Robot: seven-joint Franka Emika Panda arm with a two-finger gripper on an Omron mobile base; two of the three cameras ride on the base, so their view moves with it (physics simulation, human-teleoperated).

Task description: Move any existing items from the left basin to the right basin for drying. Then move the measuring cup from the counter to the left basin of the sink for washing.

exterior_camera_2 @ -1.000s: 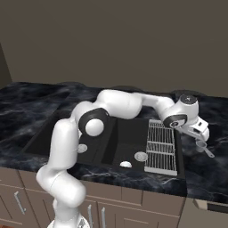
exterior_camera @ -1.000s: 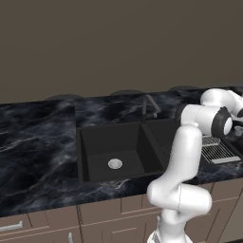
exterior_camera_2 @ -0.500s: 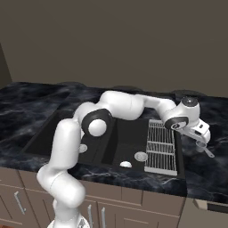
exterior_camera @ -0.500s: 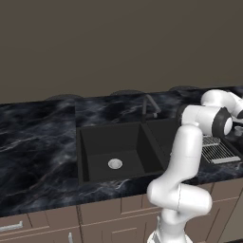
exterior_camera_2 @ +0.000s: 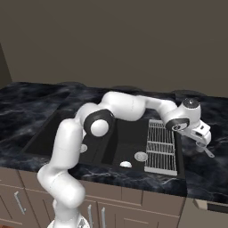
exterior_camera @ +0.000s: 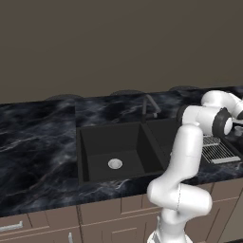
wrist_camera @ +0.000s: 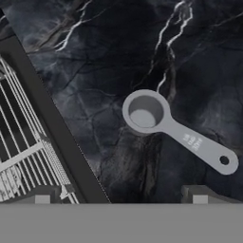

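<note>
- We work at a glossy black marble counter (exterior_camera_2: 26, 102) with white veining, set against a plain dark wall, with a matte black double sink (exterior_camera: 80, 142) let into it and a dark faucet (exterior_camera: 151, 105) behind the centre divider.
- The left basin (exterior_camera: 102, 156) holds nothing but its silver drain (exterior_camera: 115, 163). In the right base view a small pale object (exterior_camera_2: 125, 164) lies in the right basin (exterior_camera_2: 129, 147) near its drain; we cannot identify it at this size.
- A wire rack (exterior_camera_2: 160, 144) sits at the right edge of the sink.
- The measuring cup (wrist_camera: 144, 114) lies on the counter just beyond the rack, bowl up, with its flat handle (wrist_camera: 201, 148) angled away from the rack.
- The gripper (exterior_camera_2: 202, 138) hovers over the cup with its jaws apart and nothing between them; the two fingertips (wrist_camera: 42, 195) are short of the cup in the hand view, well clear of it.
- We judge the first step complete and the second step in hand: the approach to the measuring cup.
- The next move calls for a shift forward to the cup, a descent, a rotation so the jaws close across the handle or the bowl rim, and a firm closure before lifting. The cup is low and thin, so the fingertips must reach nearly to the counter.
</note>
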